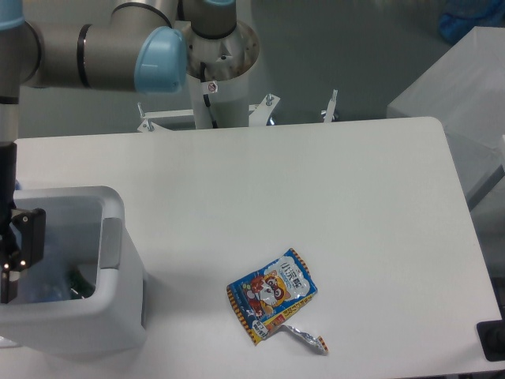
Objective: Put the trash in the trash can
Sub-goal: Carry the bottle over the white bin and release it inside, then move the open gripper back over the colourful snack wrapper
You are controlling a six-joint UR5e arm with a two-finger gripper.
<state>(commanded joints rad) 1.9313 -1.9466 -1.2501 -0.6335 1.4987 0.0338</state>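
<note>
The blue-and-orange snack packet [272,294] lies flat on the white table, front centre. The small crumpled silver foil wrapper [306,338] lies just right of and in front of it, touching its corner. The white trash can [79,325] stands at the front left with its grey side handle [111,243] facing right. My gripper [17,246] hangs over the can's left part, half cut off by the frame edge, and its opening cannot be seen. Something bluish and dark [63,286] lies inside the can; I cannot tell whether it is the bottle.
The arm's base column [221,63] stands behind the table's far edge, and the arm reaches left overhead. A grey surface [465,87] stands beyond the right edge. A dark object [493,339] sits at the front right corner.
</note>
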